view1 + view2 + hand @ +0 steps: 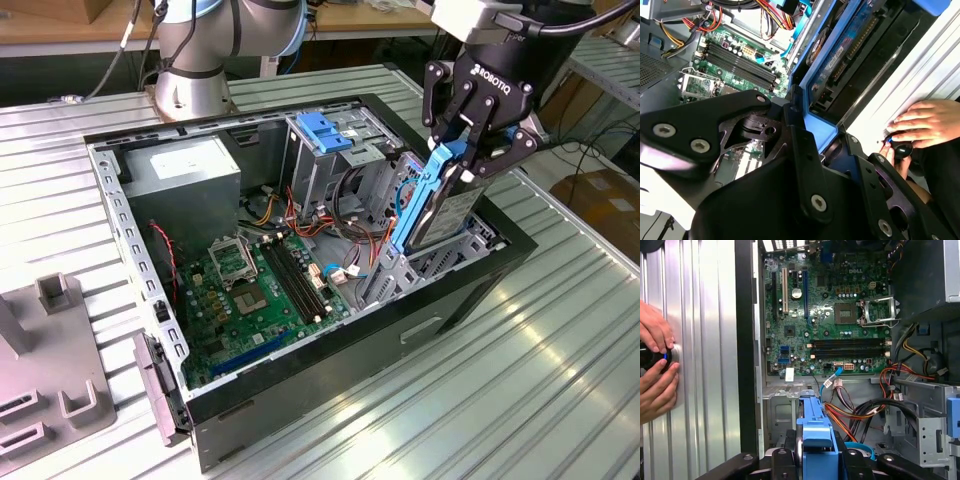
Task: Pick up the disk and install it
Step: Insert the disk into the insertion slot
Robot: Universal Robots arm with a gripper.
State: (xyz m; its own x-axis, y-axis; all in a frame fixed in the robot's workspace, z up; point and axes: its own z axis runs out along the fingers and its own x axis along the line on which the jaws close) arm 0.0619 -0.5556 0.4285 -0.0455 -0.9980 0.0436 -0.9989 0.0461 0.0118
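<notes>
My gripper [465, 160] is shut on the disk [447, 215], gripping the top of its blue bracket [418, 195]. The disk hangs tilted, its lower end down in the bay at the end of the open computer case [300, 365] on the exterior view's right. In the second wrist view the black fingers [800, 150] clamp the blue bracket [812, 125], and the disk's circuit side [845, 50] runs away from them into the case. The first wrist view looks along the blue bracket [817, 432] toward the motherboard [830, 315].
Inside the case sit the motherboard [255, 290], a grey power-supply box [185, 175], a metal cage with a blue latch [322, 130] and loose cables [350, 215]. A person's hands [655, 365] hold a black knob [901, 148] on the ribbed table beside the case. A grey fixture [50, 360] lies at the exterior view's left.
</notes>
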